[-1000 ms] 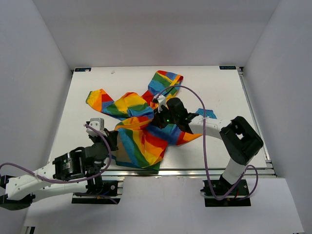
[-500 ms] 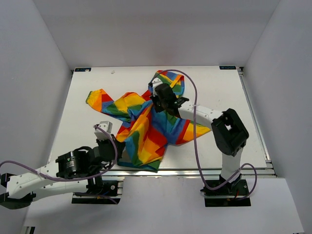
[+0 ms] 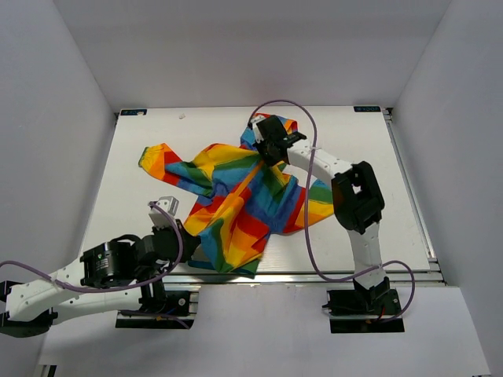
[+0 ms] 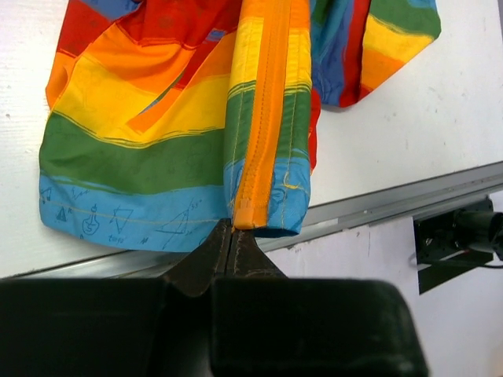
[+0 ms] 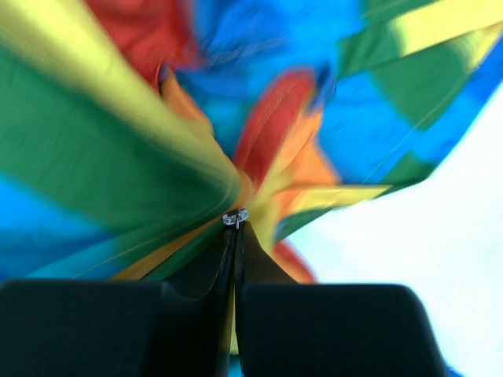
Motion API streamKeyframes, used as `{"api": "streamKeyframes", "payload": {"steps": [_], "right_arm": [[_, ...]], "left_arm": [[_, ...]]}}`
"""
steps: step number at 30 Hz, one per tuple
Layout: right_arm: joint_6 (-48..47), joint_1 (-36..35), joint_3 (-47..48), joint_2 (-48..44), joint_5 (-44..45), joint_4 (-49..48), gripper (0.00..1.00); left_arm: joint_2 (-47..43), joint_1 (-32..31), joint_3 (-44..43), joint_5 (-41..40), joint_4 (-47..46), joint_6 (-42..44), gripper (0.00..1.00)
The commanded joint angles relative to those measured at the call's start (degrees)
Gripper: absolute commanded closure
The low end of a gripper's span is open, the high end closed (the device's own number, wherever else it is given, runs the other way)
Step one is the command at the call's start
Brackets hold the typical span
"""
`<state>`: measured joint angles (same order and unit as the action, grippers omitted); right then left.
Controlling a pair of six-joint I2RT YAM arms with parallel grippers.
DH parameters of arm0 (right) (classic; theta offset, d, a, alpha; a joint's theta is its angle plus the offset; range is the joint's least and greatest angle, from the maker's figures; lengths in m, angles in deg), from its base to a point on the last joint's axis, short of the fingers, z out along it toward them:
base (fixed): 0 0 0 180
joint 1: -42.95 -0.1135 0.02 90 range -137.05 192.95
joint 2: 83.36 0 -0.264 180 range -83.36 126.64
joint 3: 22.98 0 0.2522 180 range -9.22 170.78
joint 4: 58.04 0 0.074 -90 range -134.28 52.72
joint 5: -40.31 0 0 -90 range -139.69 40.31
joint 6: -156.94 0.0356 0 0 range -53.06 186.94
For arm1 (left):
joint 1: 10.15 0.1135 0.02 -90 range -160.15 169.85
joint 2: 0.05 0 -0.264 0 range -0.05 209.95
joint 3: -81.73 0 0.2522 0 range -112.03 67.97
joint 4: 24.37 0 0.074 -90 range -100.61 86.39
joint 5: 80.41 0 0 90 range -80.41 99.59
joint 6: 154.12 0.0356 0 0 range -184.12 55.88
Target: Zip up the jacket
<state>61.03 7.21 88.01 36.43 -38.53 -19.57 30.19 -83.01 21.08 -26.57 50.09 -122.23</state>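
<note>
The rainbow-striped jacket [image 3: 236, 208] lies on the white table [image 3: 126, 181], pulled taut between my two grippers. Its orange zipper band [image 4: 267, 118] runs straight up from the blue bottom hem [image 4: 134, 216]. My left gripper [image 4: 233, 228] is shut on the lower end of that band at the hem, by the table's near edge [image 3: 187, 238]. My right gripper [image 5: 235, 222] is shut on the small metal zipper pull [image 5: 235, 217], with blurred fabric all around it. Seen from above, the right gripper [image 3: 266, 151] sits at the jacket's far end near the hood [image 3: 284, 126].
A metal rail [image 4: 393, 206] runs along the table's near edge, just under the hem. A purple cable [image 3: 306, 129] loops over the right arm. One sleeve [image 3: 161, 161] reaches to the far left. White walls close in the table on three sides.
My right gripper has travelled away from me along the zipper line toward the hood, and the jacket front has drawn out straight. The left gripper has kept its hold at the hem, shifting slightly nearer.
</note>
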Motion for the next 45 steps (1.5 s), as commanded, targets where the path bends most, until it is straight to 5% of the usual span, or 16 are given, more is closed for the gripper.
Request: {"api": "streamKeyframes", "payload": {"steps": [1,8,19,21,22,24,26,27,32,40,45], "right_arm": [[-3.7,3.6,6.6,3.4,8.8,-0.7,1.0],[-5.0,9.0,29.2,16.1,15.5,0.6,1.0],[-10.2,12.3,33.7,20.4,15.0,-10.9,1.0],[-10.7,12.3,30.9,18.7,10.6,-12.0,1.0],[-10.0,11.8,27.7,16.6,9.1,-12.2,0.9],[-9.2,11.8,24.3,14.4,2.3,-11.5,0.6],[-6.7,11.8,19.5,11.0,-2.3,-10.4,0.18],[-5.7,11.8,18.0,9.9,-4.5,-10.0,0.11],[3.0,11.9,7.0,-0.1,-2.9,-7.5,0.11],[19.2,12.0,-25.0,-24.5,-5.4,-7.8,0.11],[24.3,12.1,-40.9,-37.8,-4.7,-10.7,0.11]], "left_arm": [[-0.7,-0.1,-2.3,2.6,3.1,-1.7,1.0],[-1.8,0.0,-1.4,5.8,2.7,-0.8,1.0],[-1.3,0.0,1.5,10.8,-0.3,0.4,1.0],[1.6,-0.1,2.1,12.7,-0.6,0.1,1.0],[2.7,-0.1,1.8,12.9,0.4,-0.5,1.0],[4.9,-0.1,1.5,14.1,1.2,-1.8,0.65],[6.9,-0.1,1.6,15.6,1.0,-2.3,0.29],[7.4,-0.1,2.1,16.6,0.4,-1.8,0.02],[7.6,0.0,2.4,15.3,0.2,-4.5,0.02],[4.2,0.0,1.6,-8.5,3.5,-20.5,0.02],[3.3,0.0,-2.0,-18.6,2.5,-21.0,0.02]]}}
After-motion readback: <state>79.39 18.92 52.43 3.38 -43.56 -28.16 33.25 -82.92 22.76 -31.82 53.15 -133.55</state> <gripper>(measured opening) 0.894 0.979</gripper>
